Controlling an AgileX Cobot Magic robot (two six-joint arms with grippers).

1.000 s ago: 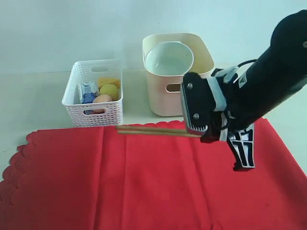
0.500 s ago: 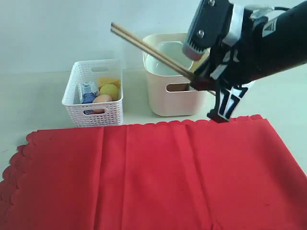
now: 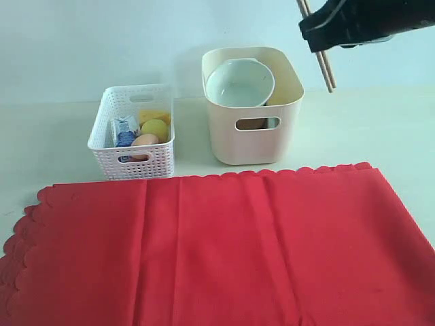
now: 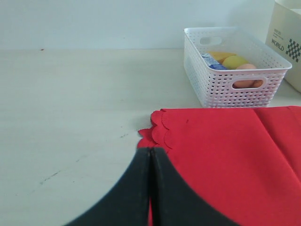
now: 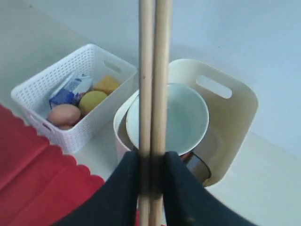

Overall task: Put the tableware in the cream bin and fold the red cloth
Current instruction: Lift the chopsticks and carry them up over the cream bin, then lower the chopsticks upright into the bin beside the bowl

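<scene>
Pale tabletop (image 3: 54, 136), plain light wall behind, same in all three views. We see the red cloth (image 3: 217, 244) spread flat over the near table in the exterior view, with scalloped left and far edges and crease lines running front to back. Just behind its far edge the cream bin (image 3: 255, 129) stands upright, and the white lattice basket (image 3: 132, 132) sits near it on the left. Only the left wrist view shows a printed label with a checker patch on the bin's wall.

The pale green bowl (image 3: 239, 83) leans tilted inside the bin. The right wrist view adds a glint of steel under it; we cannot tell what it is. Something brown and grey shows through the front oval cut-out.

The right gripper (image 3: 319, 34) hangs high, above and to the right of the bin, mostly cropped in the exterior view. Its own wrist view shows the jaws pinching the wooden chopsticks (image 5: 153, 70), the pair side by side and touching. There they cross in front of the bowl and bin and hide a strip of both.

The left gripper (image 4: 151, 188) appears only in its own view, jaws pressed together, low by the cloth's scalloped corner.

In the basket we see a carton (image 3: 124, 129), lemon (image 3: 154, 129), egg (image 3: 144, 140) and cheese (image 3: 156, 114).
</scene>
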